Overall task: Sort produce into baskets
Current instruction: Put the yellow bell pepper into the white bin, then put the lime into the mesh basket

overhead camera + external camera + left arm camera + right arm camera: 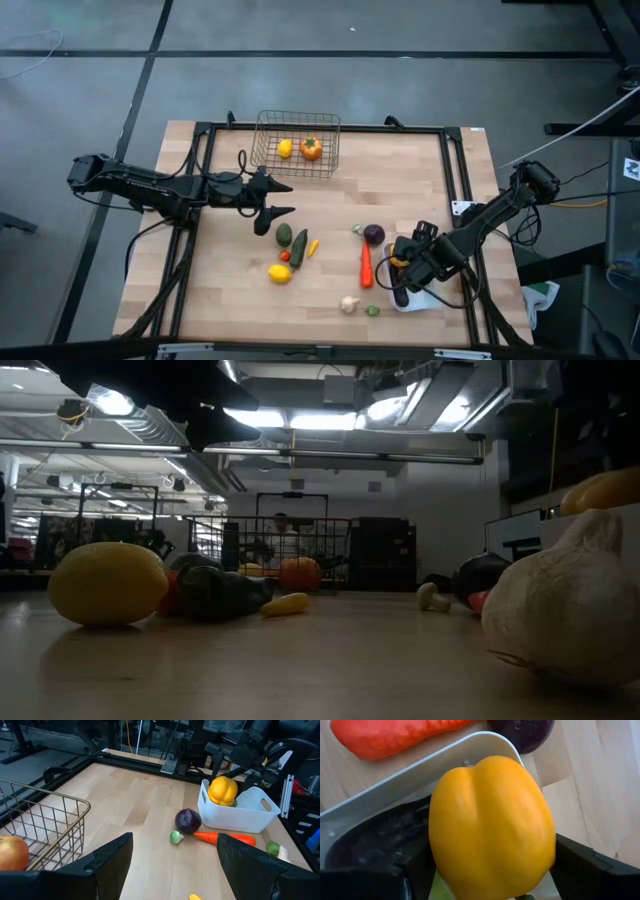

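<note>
Right now the right gripper (490, 870) has its fingers around the yellow pepper (490, 827), over the white tray (240, 812), to drop it in. The left gripper (282, 200) waits wide and empty beside the wire basket (262, 150), which holds a lemon (285, 149) and an orange tomato (311, 148).

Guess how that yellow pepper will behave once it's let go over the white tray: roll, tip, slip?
The yellow pepper looks smooth and glossy, so it could slip between the right gripper fingers. Its rounded, lobed body will probably rock or tip rather than stand. The white tray has raised walls, which should likely stop any roll.
</note>
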